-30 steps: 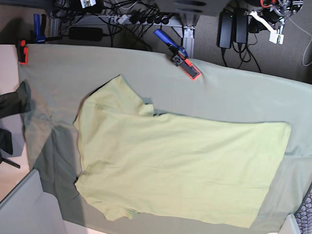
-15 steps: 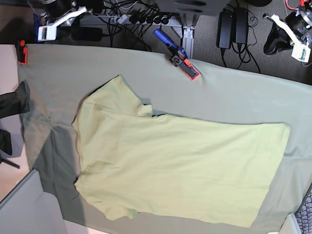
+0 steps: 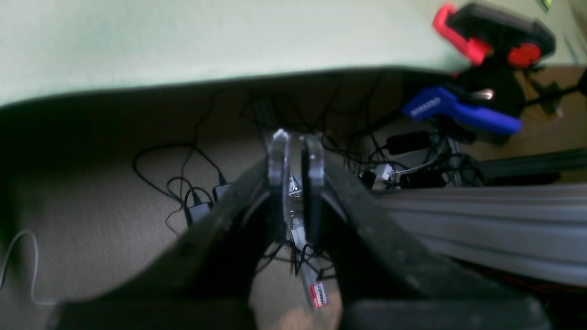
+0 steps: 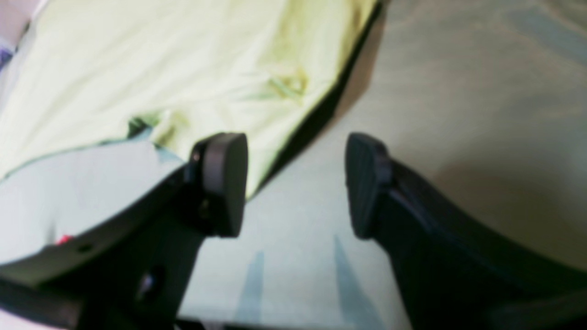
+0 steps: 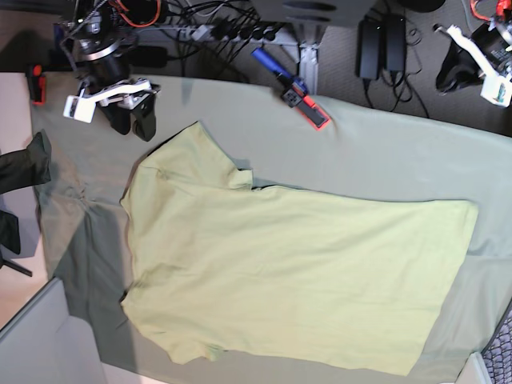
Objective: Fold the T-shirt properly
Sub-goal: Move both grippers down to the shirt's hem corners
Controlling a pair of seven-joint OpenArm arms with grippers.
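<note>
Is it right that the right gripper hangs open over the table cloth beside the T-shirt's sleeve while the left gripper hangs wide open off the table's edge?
Not quite. The left gripper is not wide open: the left wrist view shows its jaws nearly together, holding nothing. The rest stands: the right gripper is open over the table cloth beside the T-shirt.

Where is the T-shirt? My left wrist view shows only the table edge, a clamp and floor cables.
Observer: The T-shirt lies flat on the grey-green table cloth, sleeves toward the right arm's side.
Operator: Is the right gripper holding it?
Observer: No. The right gripper is open over the cloth, just beside one sleeve.
Operator: Any fold made yet?
Observer: None; both sleeves are spread out.
</note>
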